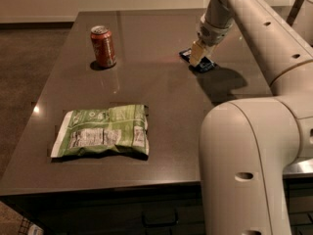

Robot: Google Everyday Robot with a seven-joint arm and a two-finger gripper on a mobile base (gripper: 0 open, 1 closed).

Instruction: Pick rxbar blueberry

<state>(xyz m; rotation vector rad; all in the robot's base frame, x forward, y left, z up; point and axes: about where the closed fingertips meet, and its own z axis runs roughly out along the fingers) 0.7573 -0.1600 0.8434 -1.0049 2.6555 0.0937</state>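
The gripper hangs tip-down over the rxbar at the far right of the table, close enough that its tan tip covers the bar's middle; whether it is released, clenched or already grasping cannot be told from this view. The rxbar lies flat on the tabletop, a small dark blue rectangle showing at both ends from under the tip. It looks light and thin. Its film wrapper is likely slick, and its body firm enough to keep its shape but with little height to catch. The better hold is probably across the narrow width near mid-length, set low against the table so the bar does not skate away. Behind the gripper the cream, smooth-shelled arm rises to the far right, and its rounded lower housing fills the near right. The tabletop is dark, polished and reflective. An orange-red metal can stands upright at the far left, well apart from the bar. A crinkled green-and-white chip bag lies flat at the near left.
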